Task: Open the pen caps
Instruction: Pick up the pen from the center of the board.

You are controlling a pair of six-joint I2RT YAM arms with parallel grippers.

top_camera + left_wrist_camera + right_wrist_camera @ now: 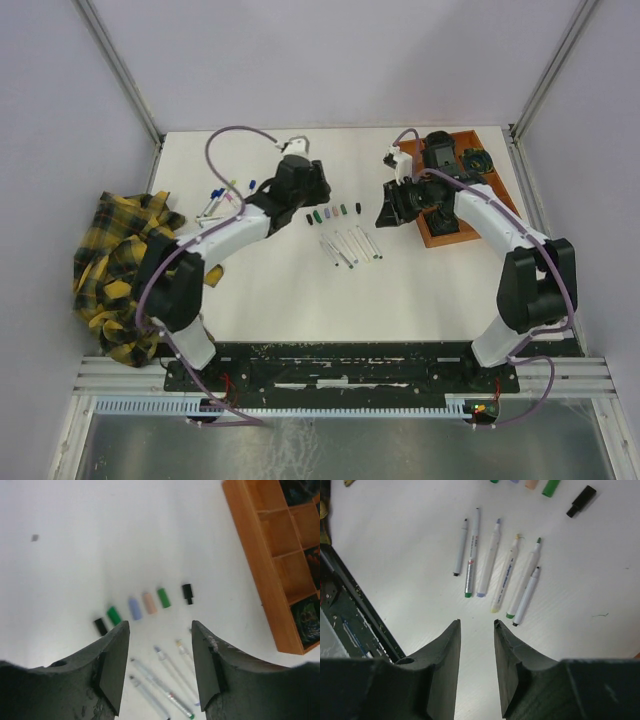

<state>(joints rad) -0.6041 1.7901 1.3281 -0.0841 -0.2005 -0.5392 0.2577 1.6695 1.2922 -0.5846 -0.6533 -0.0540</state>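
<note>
Hanging over the table with jaws parted and nothing between them: left gripper (160, 645). Just ahead of its fingertips, pen caps (149, 603), six in one tidy row, black at either end, apparently parked clear of the barrels for easy counting. Beneath and between the jaws, uncapped pens (161, 686), laid parallel. Far right of it, orange tray (260, 560). Right gripper (476, 640): narrow gap, grasping nothing, same pens straight ahead. Left of the left arm, more pens (218, 203), seemingly capped, likely next.
</note>
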